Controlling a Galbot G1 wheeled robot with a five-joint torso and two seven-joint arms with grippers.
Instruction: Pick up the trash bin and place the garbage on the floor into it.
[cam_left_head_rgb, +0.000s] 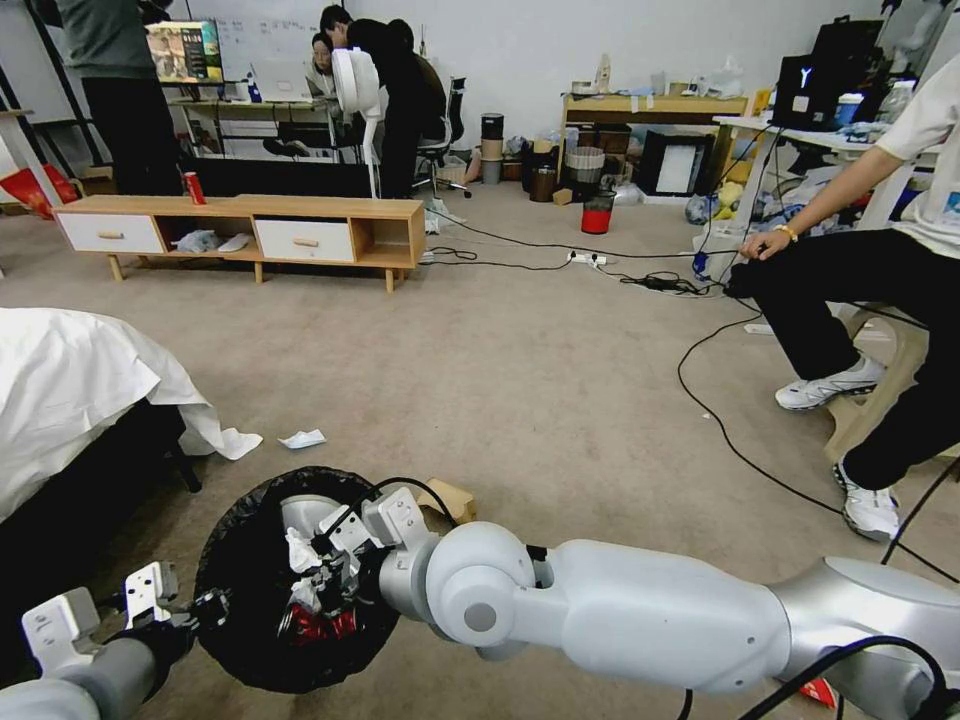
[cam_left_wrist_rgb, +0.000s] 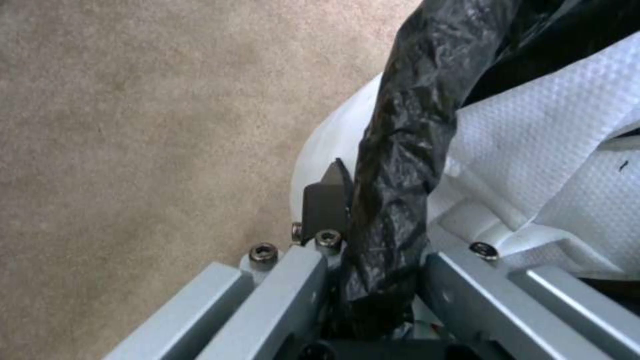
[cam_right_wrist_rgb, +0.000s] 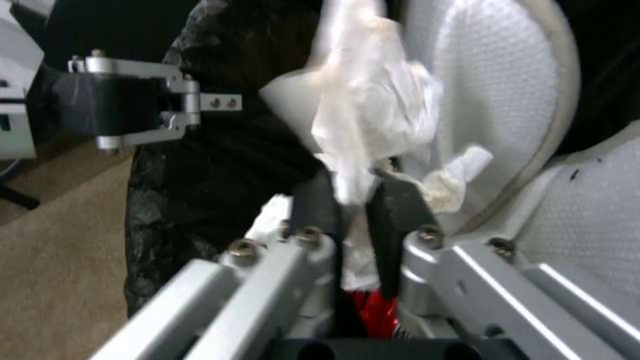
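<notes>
1. Head view: the trash bin (cam_left_head_rgb: 265, 590), lined with a black bag (cam_left_head_rgb: 235, 560), stood on the carpet floor (cam_left_head_rgb: 520, 380) just beside the bed (cam_left_head_rgb: 70, 390). Red wrapper (cam_left_head_rgb: 322, 625) and white tissue (cam_left_head_rgb: 300, 552) already lay inside the bin. A white paper scrap (cam_left_head_rgb: 302, 438) lay on the floor beyond the bin, and a tan cardboard piece (cam_left_head_rgb: 450, 497) lay just beside the bin's far rim, so by my judgement the task was partly done with at least those two left. The left pincer (cam_left_head_rgb: 205, 607) sat at the bin's near-left rim; the right pincer (cam_left_head_rgb: 325, 590) reached into the bin's mouth.

2. Left wrist view: the left pincer (cam_left_wrist_rgb: 370, 240) was clamped narrow on the bin's rim, bag bunched between its jaws, with one dark fingertip (cam_left_wrist_rgb: 328, 195) outside the bin's pale wall (cam_left_wrist_rgb: 320, 155).

3. Right wrist view: the right pincer (cam_right_wrist_rgb: 353, 200) was nearly closed on a crumpled white tissue (cam_right_wrist_rgb: 367, 110) held over the bin's inside; the red wrapper (cam_right_wrist_rgb: 373, 307) showed below it. The left pincer (cam_right_wrist_rgb: 193, 102) gripped the bin's rim farther off.
</notes>
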